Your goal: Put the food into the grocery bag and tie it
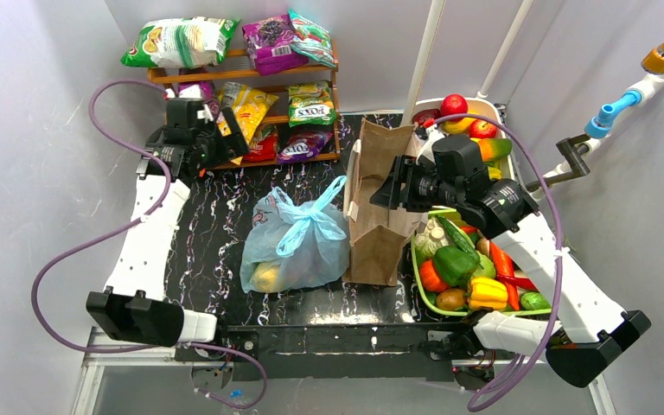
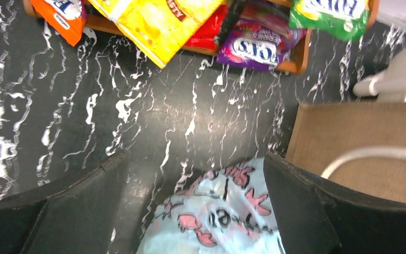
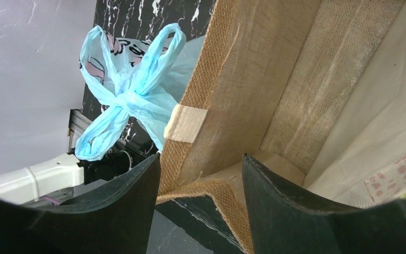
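The light-blue grocery bag (image 1: 298, 259) sits mid-table, its handles knotted in a bow (image 1: 298, 220). A yellow piece of food (image 1: 265, 276) shows through its wall. In the right wrist view the bow (image 3: 129, 100) is at upper left. My left gripper (image 1: 229, 138) hangs open by the snack shelf, behind the bag. In the left wrist view, the left gripper (image 2: 195, 157) has the printed plastic (image 2: 227, 217) below and between its fingers, untouched. My right gripper (image 1: 389, 188) is open at the mouth of the brown bag (image 1: 380, 242). The right gripper (image 3: 201, 159) frames a corner of that bag's rim.
A green basket (image 1: 421, 294) at the right holds several more vegetables (image 1: 471, 277). A white basket (image 1: 484, 104) with red and yellow fruit stands behind it. The wooden shelf (image 1: 251, 76) of snack packets is at the back left. Pipes (image 1: 631, 95) run down the right wall.
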You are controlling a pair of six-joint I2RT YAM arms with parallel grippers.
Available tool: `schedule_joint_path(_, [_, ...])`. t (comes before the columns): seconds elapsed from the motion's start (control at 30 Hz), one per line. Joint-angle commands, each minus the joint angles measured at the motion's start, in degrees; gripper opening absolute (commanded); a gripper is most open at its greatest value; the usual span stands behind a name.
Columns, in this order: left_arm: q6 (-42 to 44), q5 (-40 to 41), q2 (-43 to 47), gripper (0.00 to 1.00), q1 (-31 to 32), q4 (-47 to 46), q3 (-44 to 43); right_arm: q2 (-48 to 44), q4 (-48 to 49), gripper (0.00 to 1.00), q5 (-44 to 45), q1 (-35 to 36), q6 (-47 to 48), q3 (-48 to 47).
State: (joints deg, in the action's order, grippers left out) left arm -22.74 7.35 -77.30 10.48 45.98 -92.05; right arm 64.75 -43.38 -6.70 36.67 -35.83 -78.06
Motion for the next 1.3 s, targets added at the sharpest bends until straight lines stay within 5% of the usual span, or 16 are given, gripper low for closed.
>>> schedule_joint_path(0.0, [-8.48,-12.37,0.79,0.98,-8.96,-15.03,9.81,-2.1,0.94,0.65,-0.28,0.16,-0.38,1.78])
schedule_joint_path(0.23, [-24.63,-15.43,2.25,0.98,-18.22,-47.1,31.44,-2.82,1.39,0.66,-1.19,0.16,-0.71,4.33])
schedule_joint_path(0.5, [-24.42,-15.93,-3.81,0.98,-19.16,-68.26,37.92,-2.62,2.28,0.66,-1.49,0.16,-0.98,6.38])
schedule_joint_path(0.93, [-33.17,-16.01,-21.81,0.98,-19.15,-83.57,37.23,-1.23,0.86,0.67,-1.56,0.16,0.11,4.85])
schedule_joint_path(1.1, [-34.87,-17.31,-25.32,0.73,-19.13,-88.6,35.87,0.54,1.59,0.66,-2.99,0.14,-0.14,4.88])
schedule_joint_path(1.27, [-36.47,-20.88,-26.43,0.3,-19.12,-91.32,34.87,0.92,1.23,0.66,-3.09,0.16,-0.32,4.53])
